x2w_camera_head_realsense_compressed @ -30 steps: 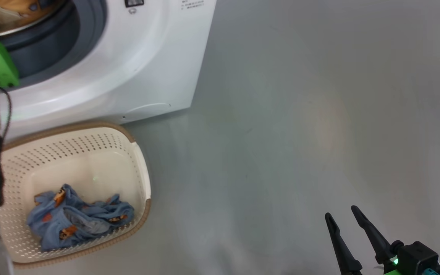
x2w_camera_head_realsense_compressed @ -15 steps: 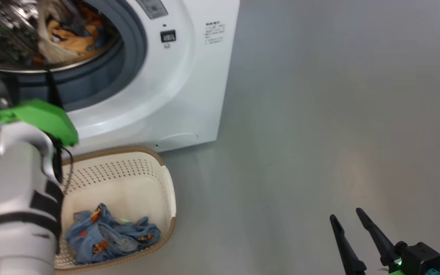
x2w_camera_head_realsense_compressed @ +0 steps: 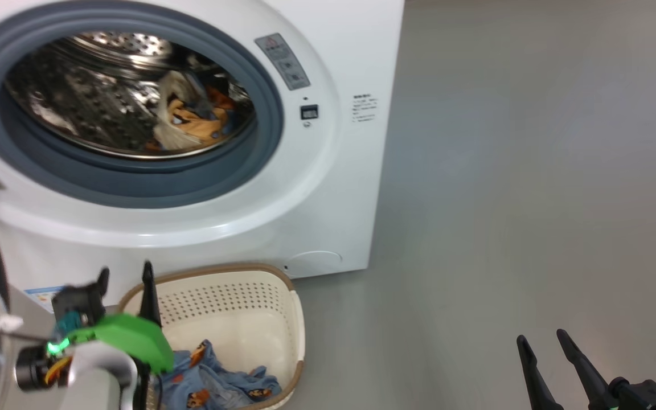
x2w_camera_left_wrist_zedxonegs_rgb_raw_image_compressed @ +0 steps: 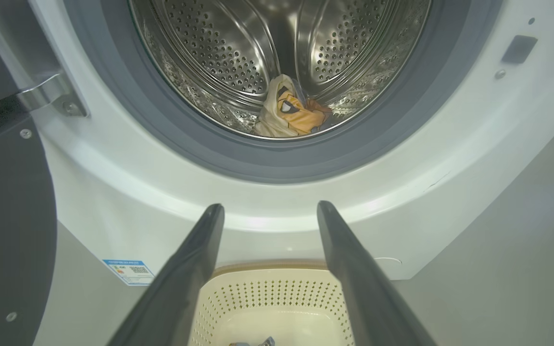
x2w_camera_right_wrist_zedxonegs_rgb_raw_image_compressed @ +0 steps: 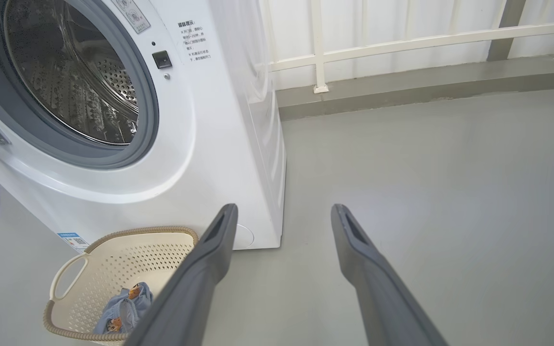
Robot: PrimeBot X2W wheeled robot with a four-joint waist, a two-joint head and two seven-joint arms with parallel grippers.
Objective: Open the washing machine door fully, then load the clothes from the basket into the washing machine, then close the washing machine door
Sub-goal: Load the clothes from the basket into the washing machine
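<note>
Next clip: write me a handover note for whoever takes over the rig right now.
Left tool: open, empty, beside the cream perforated plastic basket.
Right tool: open, empty, over bare grey floor.
Glossy black round door: swung open on the big white front-loading washing machine.
Done: orange and cream garments lie in its steel drum.
Left: light blue garment from basket into drum, then close door.

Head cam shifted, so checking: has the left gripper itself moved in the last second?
Yes. Against the washing machine, the left gripper has moved back from the drum opening to above the back rim of the basket.
</note>
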